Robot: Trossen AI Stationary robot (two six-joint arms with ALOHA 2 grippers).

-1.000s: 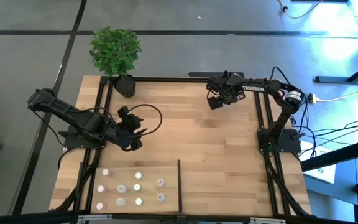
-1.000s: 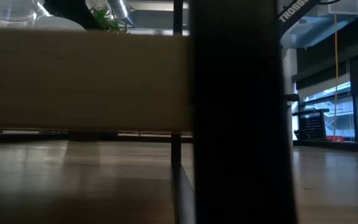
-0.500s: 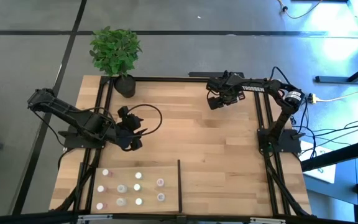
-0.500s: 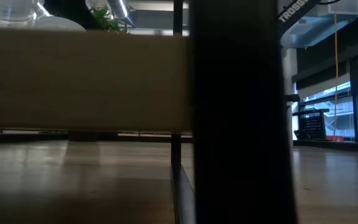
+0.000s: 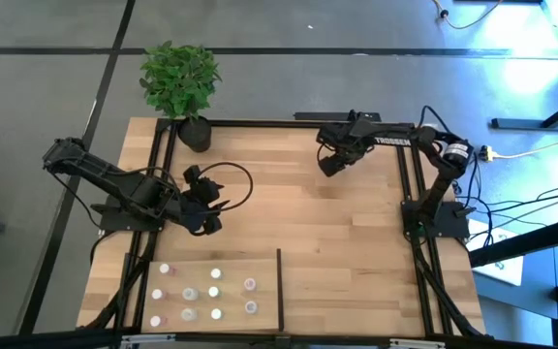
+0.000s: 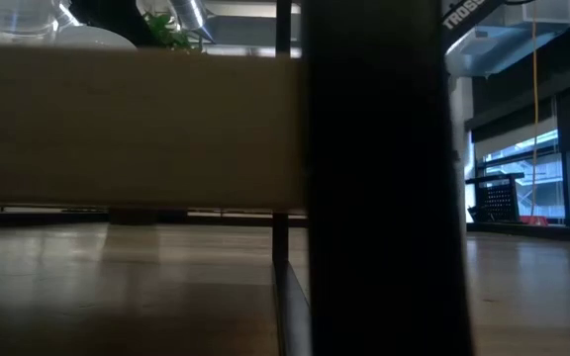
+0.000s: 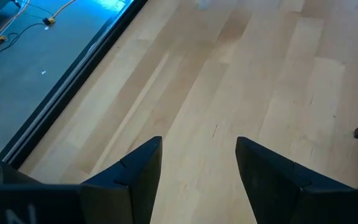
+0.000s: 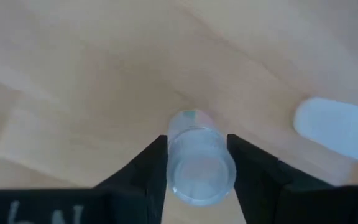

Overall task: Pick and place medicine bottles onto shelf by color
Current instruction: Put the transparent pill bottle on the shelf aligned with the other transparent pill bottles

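Right gripper [image 5: 329, 165] over the upper middle of the table [image 5: 337, 242] in the overhead view, clamped on a clear bottle [image 8: 199, 155]; in its wrist view, bottle wedged between the two dark fingers [image 8: 145, 168], labelled body end pointing at the wood below. Pale blurred shape [image 8: 337, 130] at the right edge of that view, too soft to identify.

Left gripper [image 5: 204, 225] at centre left of the overhead frame, above bare boards, fingers [image 7: 135, 174] spread apart with only wood showing between them. Loop of black cable [image 5: 235, 184] just right of it.

Shelf [image 5: 264, 325] in the lower left of the overhead frame, well apart from both grippers. About ten small bottles [image 5: 214, 293] standing on it in loose rows, white tops and pinkish tops mixed. Black divider bar [image 5: 279, 286] along its right side.

Potted plant [image 5: 180, 82] at the upper left corner of the table, near the black rail.

Low view mostly blocked: broad pale panel [image 6: 127, 124] across the upper left, thick black post [image 6: 379, 178] down the middle, neither gripper visible there.
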